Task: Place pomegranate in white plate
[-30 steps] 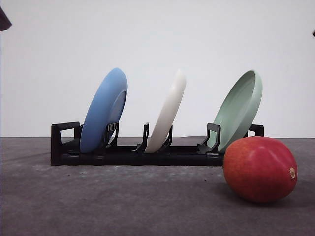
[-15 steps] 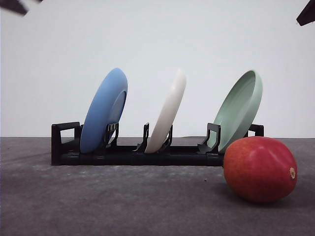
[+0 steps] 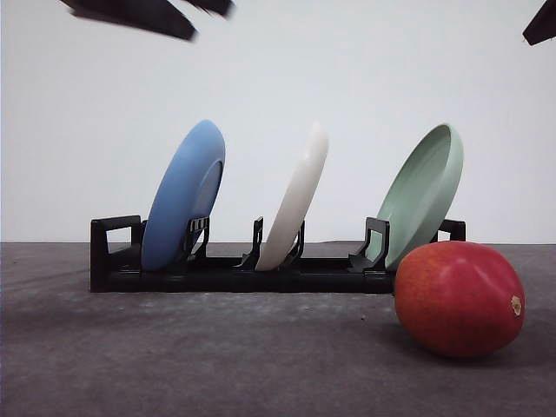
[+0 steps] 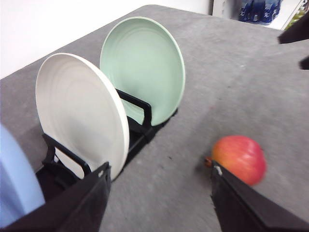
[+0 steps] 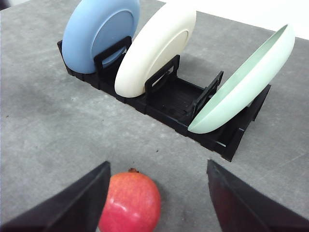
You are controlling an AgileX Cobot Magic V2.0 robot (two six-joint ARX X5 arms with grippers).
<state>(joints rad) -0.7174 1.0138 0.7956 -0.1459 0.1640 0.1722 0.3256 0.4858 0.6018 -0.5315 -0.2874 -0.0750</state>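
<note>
The red pomegranate [image 3: 459, 300] lies on the grey table at the front right, just in front of the rack's right end. The white plate [image 3: 295, 204] stands on edge in the middle slot of the black rack [image 3: 234, 271]. In the left wrist view, my left gripper [image 4: 159, 171] is open above the table, with the white plate [image 4: 79, 113] on one side and the pomegranate [image 4: 239, 158] on the other. My right gripper [image 5: 158, 164] is also open and empty. It hovers over the pomegranate [image 5: 129, 203], facing the white plate [image 5: 154, 50].
A blue plate [image 3: 184, 195] stands in the rack's left slot and a pale green plate [image 3: 424, 193] leans in the right slot. Dark, blurred parts of the left arm [image 3: 130, 13] cross the top left, and the right arm [image 3: 540, 26] shows at the top right corner.
The left arm has swung further into the top of the front view, moving right. The right arm came into the top right corner. The plates and pomegranate have not moved.
</note>
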